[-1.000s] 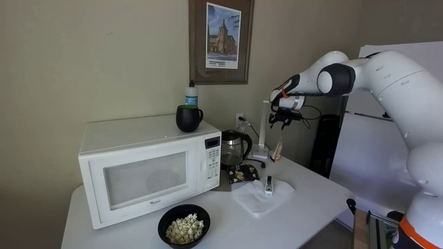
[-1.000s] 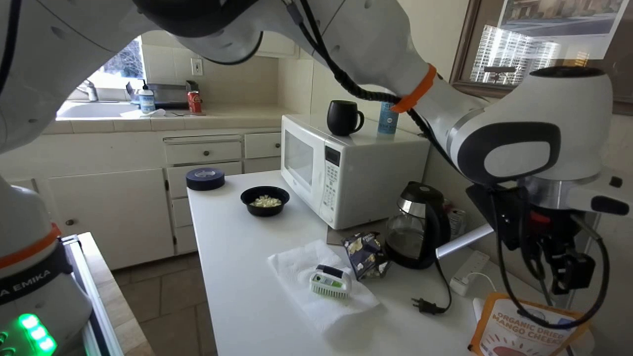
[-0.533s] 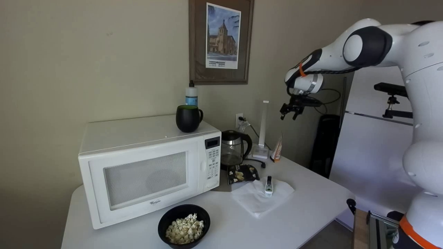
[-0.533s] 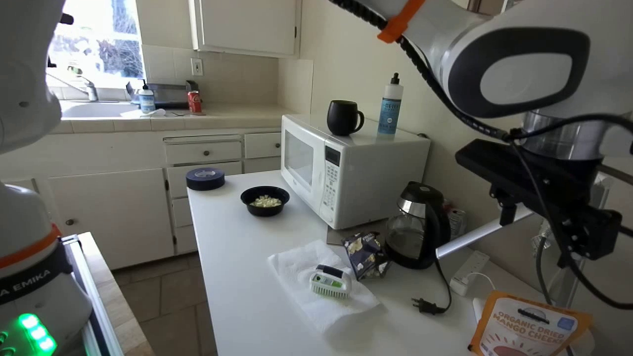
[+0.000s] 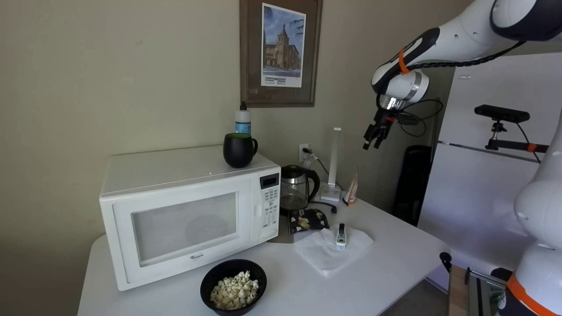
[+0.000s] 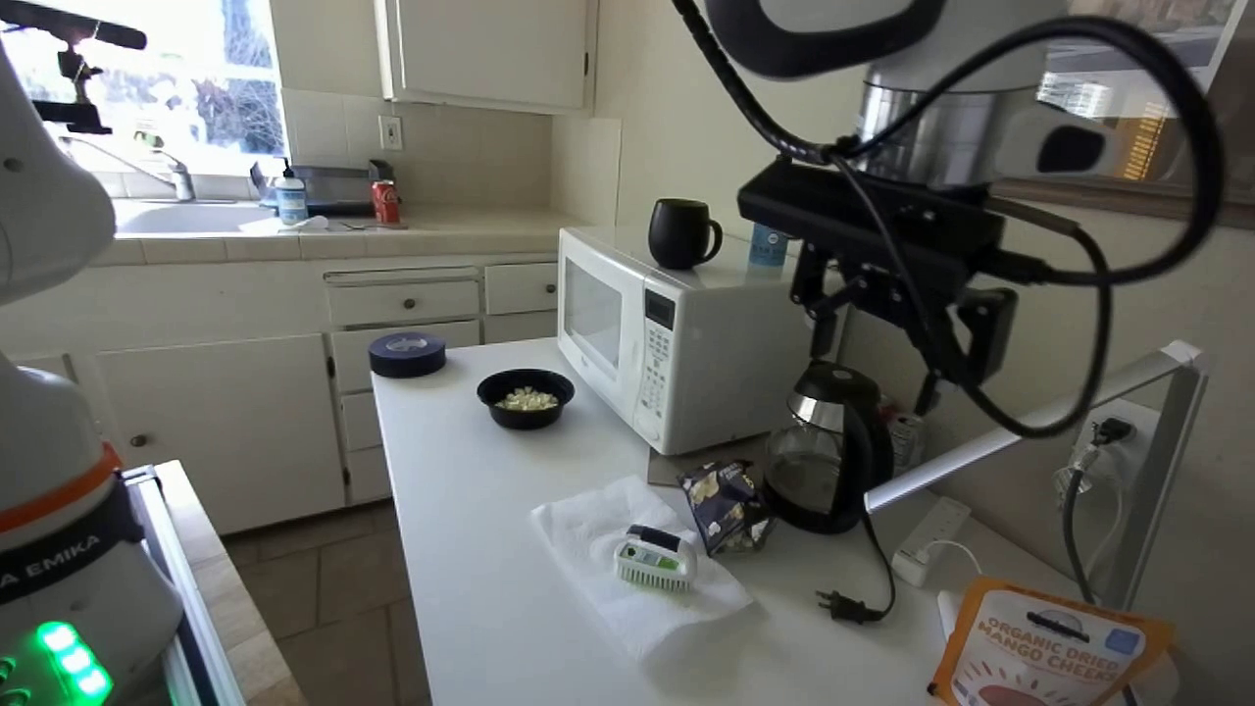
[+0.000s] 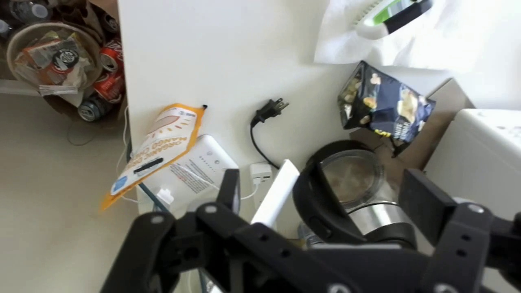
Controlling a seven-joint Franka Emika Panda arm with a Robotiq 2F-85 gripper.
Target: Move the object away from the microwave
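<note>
The object is an upright orange and white dried-mango packet (image 5: 351, 192) at the far corner of the table. It also shows in an exterior view (image 6: 1049, 647) and in the wrist view (image 7: 167, 140). The white microwave (image 5: 189, 219) stands on the table, with the kettle between it and the packet; it also shows in an exterior view (image 6: 726, 363). My gripper (image 5: 372, 142) hangs in the air above the table. It is open with nothing between its fingers, as the wrist view (image 7: 327, 197) shows. The kettle shows below and between the fingers there.
A kettle (image 6: 819, 461) with a black handle and a white lamp (image 5: 333, 162) stand near the packet. A dark snack bag (image 6: 726, 505), a brush (image 6: 655, 561) on a paper towel and a popcorn bowl (image 6: 525, 417) lie nearer. A black mug (image 6: 681, 235) stands on the microwave.
My gripper has risen from just above the packet and moved away from it, and the wrist has turned. The packet and the other things have stayed in place.
</note>
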